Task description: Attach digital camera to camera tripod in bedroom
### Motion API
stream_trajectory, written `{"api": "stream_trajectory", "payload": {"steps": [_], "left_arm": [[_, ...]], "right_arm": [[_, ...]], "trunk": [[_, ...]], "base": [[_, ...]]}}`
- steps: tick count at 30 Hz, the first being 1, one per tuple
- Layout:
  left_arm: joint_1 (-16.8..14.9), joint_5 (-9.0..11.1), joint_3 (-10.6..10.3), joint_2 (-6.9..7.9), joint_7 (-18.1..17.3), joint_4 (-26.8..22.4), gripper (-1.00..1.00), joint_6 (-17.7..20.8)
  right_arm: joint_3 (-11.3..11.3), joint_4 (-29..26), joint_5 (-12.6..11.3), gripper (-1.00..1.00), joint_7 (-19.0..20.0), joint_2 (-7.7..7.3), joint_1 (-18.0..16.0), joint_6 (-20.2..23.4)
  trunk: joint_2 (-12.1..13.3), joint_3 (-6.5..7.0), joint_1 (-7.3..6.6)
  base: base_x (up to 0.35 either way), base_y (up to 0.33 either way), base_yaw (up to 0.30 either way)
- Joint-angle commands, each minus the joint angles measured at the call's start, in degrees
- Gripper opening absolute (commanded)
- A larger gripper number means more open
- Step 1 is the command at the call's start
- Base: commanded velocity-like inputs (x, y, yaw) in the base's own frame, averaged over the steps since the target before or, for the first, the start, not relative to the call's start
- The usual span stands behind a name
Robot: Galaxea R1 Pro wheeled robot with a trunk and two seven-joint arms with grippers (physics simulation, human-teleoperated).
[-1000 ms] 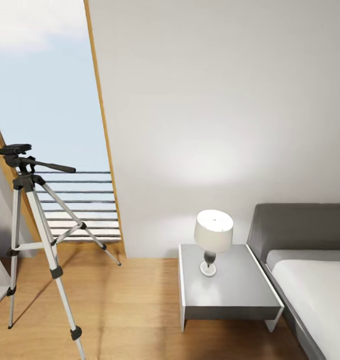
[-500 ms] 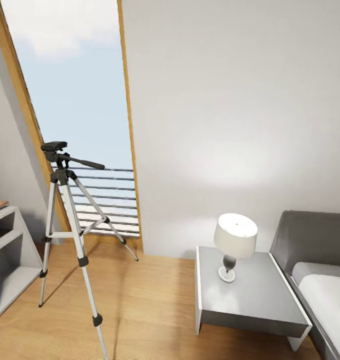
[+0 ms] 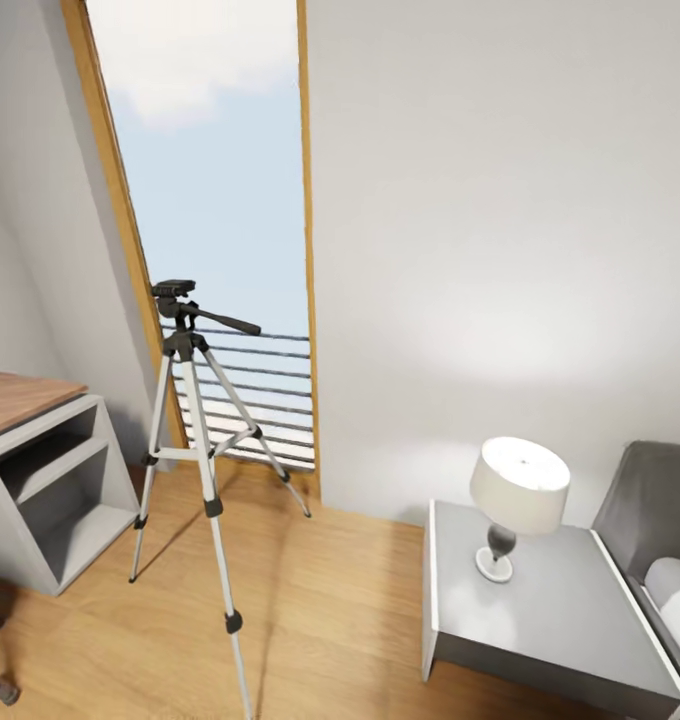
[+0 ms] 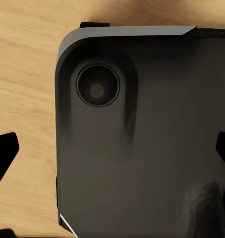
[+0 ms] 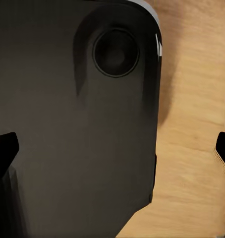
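Silver telescoping legs with black joints carry the camera tripod (image 3: 195, 440), which stands on the light wood floor (image 3: 320, 600) at left of centre in the head view, its black head and long pan handle set against the tall wood-framed window (image 3: 215, 200) and its railing. The tripod's nearest leg runs out of the frame at the bottom edge, so its foot is cut off. A grey open shelf unit (image 3: 50, 480) with a wooden top sits at the left edge, partly cropped. At lower right a white lamp (image 3: 517, 495) stands on a grey nightstand (image 3: 550, 620), and a sliver of the grey bed (image 3: 660, 540) is cut by the right edge. A small dark shape at the lower left corner is too cropped to identify.

In the left wrist view, the left gripper (image 4: 112, 148) shows two dark fingertips at the frame's side edges, spread wide with nothing between them, above the robot's dark rounded body (image 4: 142, 148) and floor. The right gripper (image 5: 112, 148) is likewise splayed and empty in the right wrist view, hanging over the same dark body.
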Motion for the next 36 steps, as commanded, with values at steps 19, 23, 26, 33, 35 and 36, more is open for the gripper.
{"api": "stream_trajectory", "payload": {"steps": [19,23,26,33,35,36], "left_arm": [[0.00,0.22,0.02,-0.01,-0.01,-0.03,1.00,-0.11],[0.00,0.26,0.02,-0.01,-0.01,-0.03,1.00,-0.11],[0.00,0.25,0.02,-0.01,-0.01,-0.03,1.00,-0.11],[0.00,0.25,0.02,-0.01,-0.01,-0.03,1.00,-0.11],[0.00,0.25,0.02,-0.01,-0.01,-0.03,1.00,-0.11],[0.00,0.24,0.02,-0.01,-0.01,-0.03,1.00,-0.11]], "right_arm": [[-0.11,0.01,-0.13,1.00,-0.10,-0.42,-0.01,-0.20],[-0.09,0.01,-0.14,1.00,-0.11,-0.44,-0.01,-0.19],[-0.11,0.01,-0.14,1.00,-0.11,-0.46,-0.01,-0.18],[-0.15,0.01,-0.14,1.00,-0.11,-0.52,-0.01,-0.20],[-0.12,0.01,-0.12,1.00,-0.11,-0.50,-0.01,-0.19],[-0.11,0.01,-0.12,1.00,-0.11,-0.49,-0.01,-0.19]], "trunk": [[-0.02,-0.05,0.00],[-0.02,-0.05,0.00],[-0.02,-0.05,0.00],[-0.02,-0.05,0.00],[-0.02,-0.05,0.00],[-0.02,-0.05,0.00]], "base": [[0.000,0.000,0.273],[0.000,0.000,0.273],[0.000,0.000,0.273],[0.000,0.000,0.273],[0.000,0.000,0.273],[0.000,0.000,0.273]]}}
